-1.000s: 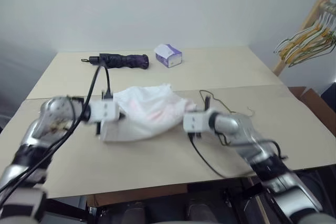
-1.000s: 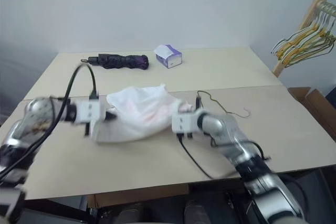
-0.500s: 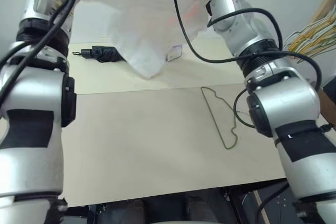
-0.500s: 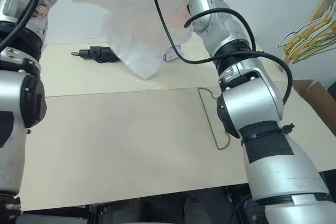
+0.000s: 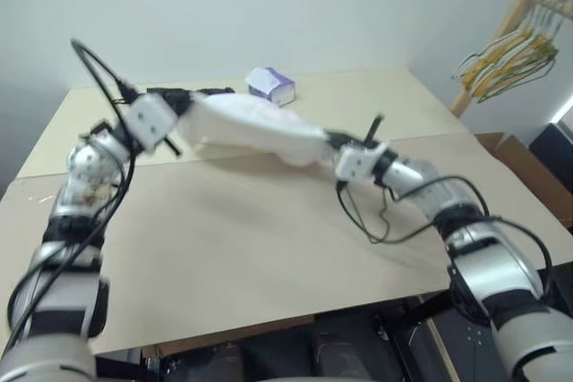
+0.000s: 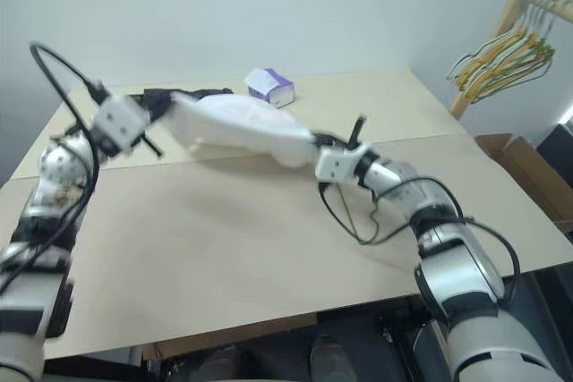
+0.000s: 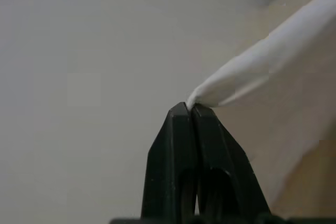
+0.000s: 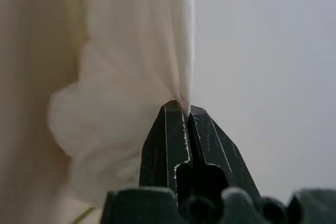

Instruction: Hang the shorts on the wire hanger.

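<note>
Both arms lowered from overhead | left gripper, right gripper clamped on shorts, stretched level

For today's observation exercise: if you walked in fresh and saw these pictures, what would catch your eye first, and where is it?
The white shorts stand out first, stretched between the left gripper and right gripper, each shut on an end of the cloth above the middle of the table. Next, a purple-and-white tissue box at the table's far edge, and a bunch of hangers on a rack at far right.
</note>
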Controlling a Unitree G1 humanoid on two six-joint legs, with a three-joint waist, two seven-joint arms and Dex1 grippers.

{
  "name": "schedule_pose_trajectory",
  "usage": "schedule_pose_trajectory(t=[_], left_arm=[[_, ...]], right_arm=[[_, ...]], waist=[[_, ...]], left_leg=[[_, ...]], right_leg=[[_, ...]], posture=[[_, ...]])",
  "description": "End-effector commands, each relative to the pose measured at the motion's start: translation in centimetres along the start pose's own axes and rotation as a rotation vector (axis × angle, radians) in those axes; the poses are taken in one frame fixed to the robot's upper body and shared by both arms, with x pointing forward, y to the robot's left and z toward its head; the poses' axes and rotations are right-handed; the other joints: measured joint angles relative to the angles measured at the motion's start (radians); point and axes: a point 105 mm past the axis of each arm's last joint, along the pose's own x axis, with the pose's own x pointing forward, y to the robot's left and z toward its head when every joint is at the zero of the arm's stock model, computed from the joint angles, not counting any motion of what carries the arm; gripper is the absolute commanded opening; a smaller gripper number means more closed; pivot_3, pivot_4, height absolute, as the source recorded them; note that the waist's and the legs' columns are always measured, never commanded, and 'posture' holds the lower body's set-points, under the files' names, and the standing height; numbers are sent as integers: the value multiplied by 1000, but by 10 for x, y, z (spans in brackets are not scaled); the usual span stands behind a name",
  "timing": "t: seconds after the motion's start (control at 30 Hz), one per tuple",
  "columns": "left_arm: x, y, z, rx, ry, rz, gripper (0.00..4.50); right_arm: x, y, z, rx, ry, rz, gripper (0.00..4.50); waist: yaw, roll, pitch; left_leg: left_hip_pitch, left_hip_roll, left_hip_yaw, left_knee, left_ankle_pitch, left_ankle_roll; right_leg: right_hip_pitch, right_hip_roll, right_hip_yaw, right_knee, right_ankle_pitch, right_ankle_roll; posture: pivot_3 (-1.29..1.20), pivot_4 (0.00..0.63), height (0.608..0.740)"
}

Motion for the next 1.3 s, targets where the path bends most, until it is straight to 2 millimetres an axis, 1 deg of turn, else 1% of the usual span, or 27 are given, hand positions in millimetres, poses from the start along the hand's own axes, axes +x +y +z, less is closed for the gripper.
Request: schedule_pose_trajectory(t=[0.03, 0.1, 0.13, 0.2, 0.23, 0.27, 0.3, 0.37, 0.43, 0.57, 0.6, 0.63, 0.8, 0.9, 0.97, 1.0, 1.03, 1.07, 1.1, 1.17, 1.27, 1.3], left_arm=[[-28, -14, 34, -35, -48, -188, 0], [-48, -37, 30, -76, 33, -347, 0], [-59, -48, 29, -83, 73, -445, 0], [-88, -71, 24, -102, 179, -667, 0], [-104, -82, 24, -106, 219, -781, 0], [-115, -89, 24, -110, 244, -863, 0], [-126, -97, 27, -119, 260, -937, 0], [-141, -108, 34, -153, 277, -1029, 0], [-149, -118, 39, -167, 285, -1083, 0], [-149, -127, 48, -202, 259, -1105, 0], [-149, -130, 51, -212, 251, -1114, 0], [-150, -133, 52, -215, 249, -1118, 0], [-150, -138, 51, -202, 262, -1119, 0], [-155, -141, 54, -231, 260, -1163, 700], [-157, -140, 53, -226, 264, -1168, 1375], [-157, -136, 51, -223, 270, -1158, 1667], [-157, -133, 50, -221, 274, -1147, 2091], [-156, -129, 49, -214, 271, -1129, 2350], [-155, -124, 49, -213, 270, -1113, 2721], [-151, -108, 51, -214, 257, -1060, 3362], [-144, -92, 51, -247, 218, -974, 4375], [-139, -88, 52, -265, 198, -931, 4375]], right_arm=[[-6, 6, 30, -22, -150, 90, 24], [-15, 22, 33, -18, -158, 172, 24], [-19, 29, 34, -25, -162, 214, 24], [-28, 43, 36, -45, -171, 296, 24], [-33, 50, 38, -49, -173, 332, 24], [-36, 54, 39, -51, -175, 359, 24], [-40, 59, 41, -56, -177, 384, 24], [-45, 65, 43, -52, -174, 416, 24], [-53, 73, 44, -56, -166, 461, 24], [-62, 81, 50, -19, -153, 499, 24], [-65, 83, 51, -8, -148, 512, 24], [-68, 84, 53, 6, -143, 522, 24], [-76, 88, 63, 57, -133, 550, 24], [-81, 92, 69, 93, -131, 587, 705], [-86, 93, 73, 120, -132, 610, 1394], [-88, 93, 75, 136, -129, 620, 1713], [-91, 93, 77, 149, -125, 629, 2169], [-95, 92, 77, 163, -115, 635, 2453], [-98, 90, 76, 183, -100, 633, 2811], [-104, 80, 70, 255, -42, 590, 3519], [-110, 57, 57, 379, 56, 483, 4497], [-112, 48, 50, 422, 92, 439, 4497]], waist=[[-15, 0, 0], [-19, 0, 0], [-17, 0, 0], [-16, 0, 0], [-13, 0, 0], [-11, 1, 0], [-10, 0, -1], [-5, 0, -1], [3, 0, -1], [27, 0, -1], [30, 0, -1], [33, 0, -1], [43, 0, -1], [45, 1, 0], [46, 0, 0], [46, 0, 0], [47, 0, 0], [48, 0, 0], [49, 1, 0], [52, 0, 1], [60, 0, 1], [62, 0, 1]], left_leg=[[1, 1, -3, 0, 0, 0], [10, 1, -4, 0, 0, 1], [16, 1, -5, 0, 1, 1], [34, 1, -3, -3, 0, 1], [40, 2, 0, -5, 0, 1], [43, 4, 3, -5, -2, -2], [43, 6, 4, -6, -2, -3], [42, 8, 7, -6, -2, -1], [38, 8, 8, -6, -1, 1], [38, 8, 10, -6, -1, 2], [39, 8, 11, -6, -1, 2], [40, 8, 11, -6, -1, 2], [40, 9, 13, -6, -2, 1], [40, 9, 13, -6, -3, 0], [40, 9, 13, -6, -3, -1], [40, 10, 13, -6, -4, -1], [39, 10, 13, -6, -4, -1], [39, 10, 13, -6, -4, -2], [40, 10, 13, -6, -6, -5], [40, 10, 13, -6, -6, -6], [40, 10, 13, -6, -7, -6], [40, 10, 14, -6, -7, -6]], right_leg=[[1, 0, 0, 0, 0, 0], [8, 0, 1, 1, 1, 0], [15, 1, 0, 0, 1, -1], [32, 1, 0, -3, -2, -1], [37, 1, 0, -5, -5, -4], [39, 0, 0, -5, -12, -3], [38, 0, 0, -5, -13, -4], [37, 0, 0, -5, -14, -6], [34, 0, 0, -5, -11, -11], [34, 0, 0, -5, -11, -11], [34, 0, 0, -5, -14, -8], [34, 0, 0, -5, -15, -5], [34, 1, 1, -5, -17, -6], [33, 1, 1, -5, -17, -6], [33, 1, 1, -5, -17, -6], [33, 1, 1, -5, -17, -6], [32, 1, 1, -5, -17, -6], [32, 1, 1, -5, -17, -6], [32, 1, 1, -5, -17, -6], [32, 0, 0, -5, -17, -6], [29, 0, 0, -6, -17, -6], [27, 0, 1, -6, -17, -6]], posture=[[-9, 0, 740], [-5, 0, 740], [-5, 0, 740], [-5, 0, 740], [-5, 0, 740], [-5, 0, 740], [-7, 0, 740], [-11, 7, 740], [-12, 10, 740], [-17, 14, 740], [-21, 18, 740], [-21, 18, 740], [-31, 22, 740], [-37, 24, 740], [-38, 26, 740], [-38, 26, 740], [-36, 28, 740], [-33, 28, 740], [-33, 28, 740], [-27, 28, 740], [-21, 25, 740], [-23, 21, 740]])
